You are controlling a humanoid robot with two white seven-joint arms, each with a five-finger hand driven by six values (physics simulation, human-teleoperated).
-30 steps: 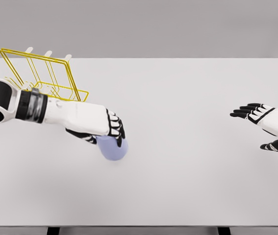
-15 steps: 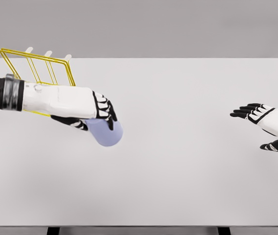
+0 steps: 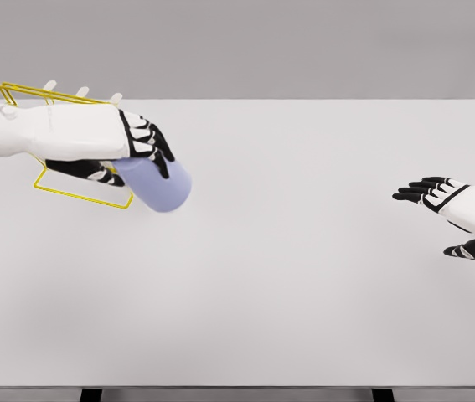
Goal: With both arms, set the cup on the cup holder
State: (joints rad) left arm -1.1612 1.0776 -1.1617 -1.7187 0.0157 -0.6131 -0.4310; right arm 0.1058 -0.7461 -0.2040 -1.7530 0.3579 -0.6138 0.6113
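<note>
A pale lavender cup (image 3: 160,186) hangs above the table, tilted with its closed end toward the lower right. My left hand (image 3: 132,155) is shut on it, fingers wrapped over its top. Behind the left forearm stands the yellow wire cup holder (image 3: 61,191) at the table's far left; the arm hides most of it, and white peg tips (image 3: 81,90) show above. My right hand (image 3: 445,216) hovers at the table's right edge, fingers spread and holding nothing.
The white table (image 3: 304,268) fills the view, with a grey wall behind its far edge.
My left hand has lifted the cup off the table and carried it up and left toward the wire holder. The right hand has stayed put.
</note>
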